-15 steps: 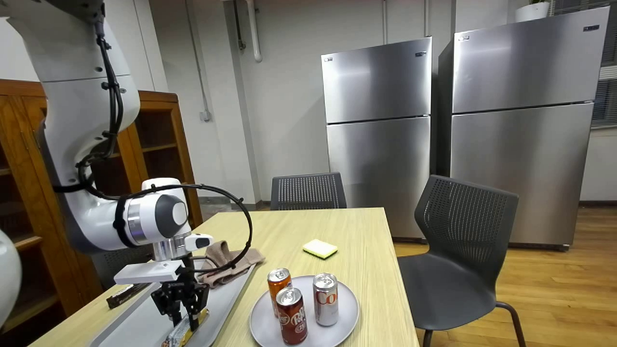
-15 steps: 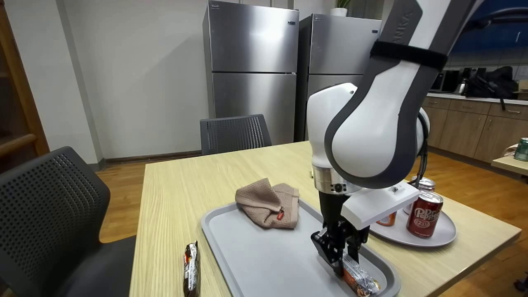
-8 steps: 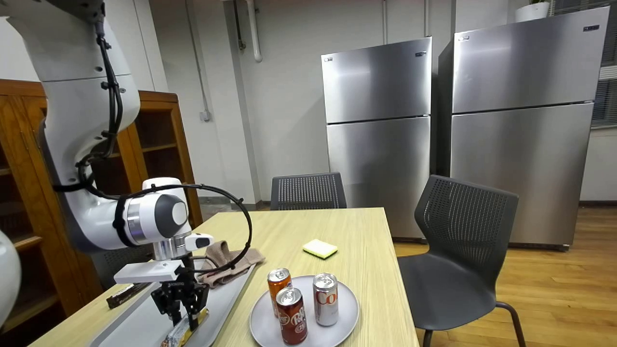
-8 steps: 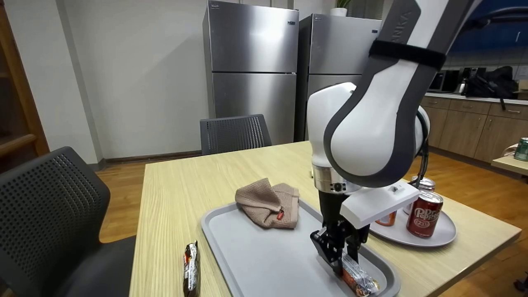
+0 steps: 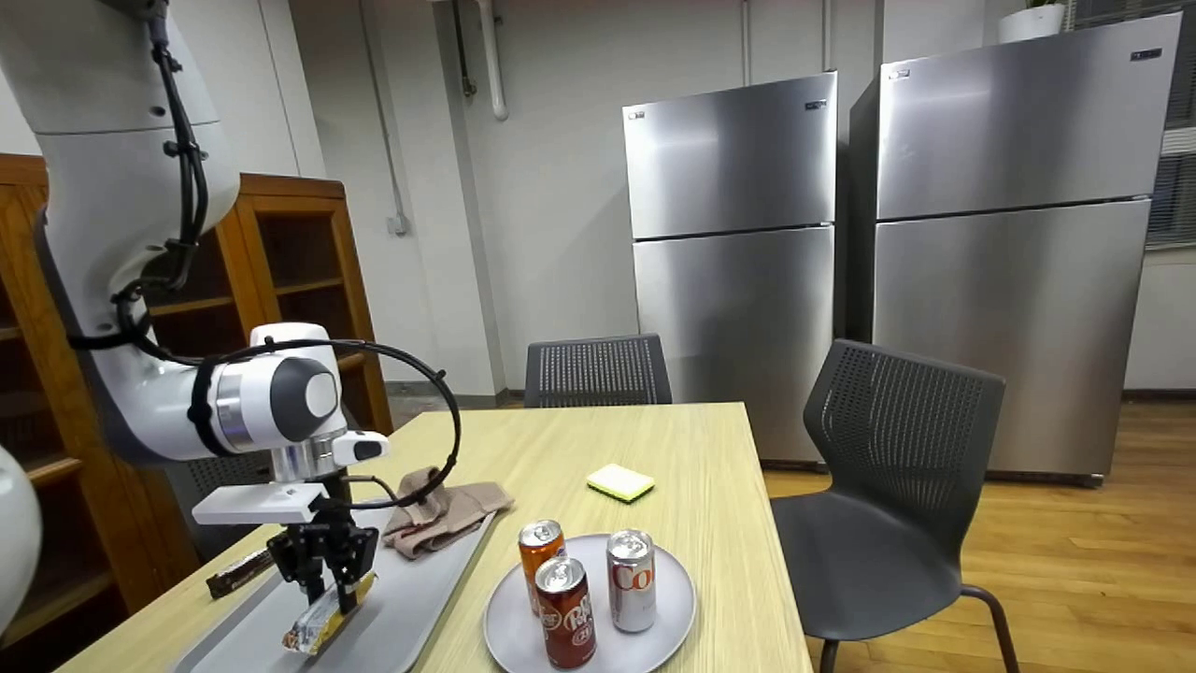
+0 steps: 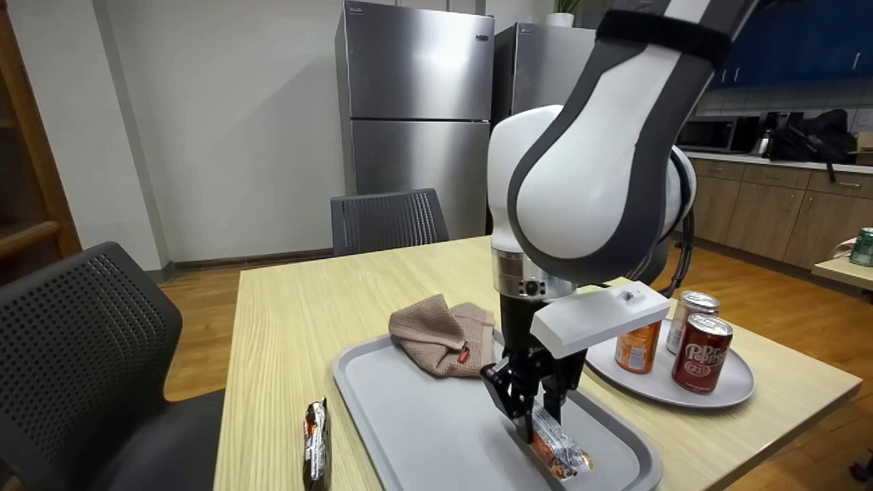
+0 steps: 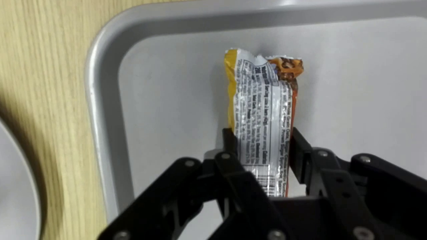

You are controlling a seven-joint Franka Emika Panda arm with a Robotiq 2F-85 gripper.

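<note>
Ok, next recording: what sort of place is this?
Probably a shared office kitchen or break room: two stainless-steel refrigerators, a microwave on a counter, and perforated-back chairs at a table.

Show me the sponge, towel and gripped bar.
Sponge (image 5: pixel 619 479), in an exterior view: its top.
Towel (image 6: pixel 440 339), in an exterior view: its middle.
Gripped bar (image 7: pixel 261 121), in the wrist view: its printed face.

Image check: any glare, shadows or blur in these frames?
Wrist view: shiny streaks on the snack bar, its fine print only partly legible; the gripper dark and slightly soft, perhaps too near the lens; shadow on the table beside the plate. Both exterior views: pale glare on the upper door of the left-hand steel fridge.
</note>
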